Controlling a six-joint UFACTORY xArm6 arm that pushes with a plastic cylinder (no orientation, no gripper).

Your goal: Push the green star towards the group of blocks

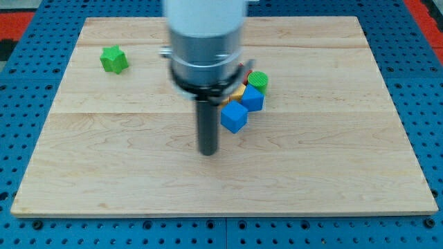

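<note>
The green star [113, 59] lies alone near the board's upper left. A group of blocks sits near the middle, partly hidden behind the arm: a blue cube [234, 117], a second blue block [252, 99], a green round block [258, 79], a yellow block [237, 92] and a sliver of red [248, 73]. My tip [208, 151] rests on the board just left of and below the blue cube, far to the right of and below the green star.
The wooden board [332, 159] lies on a blue perforated table [422, 83]. The arm's grey and white body [206, 48] hides the left part of the group.
</note>
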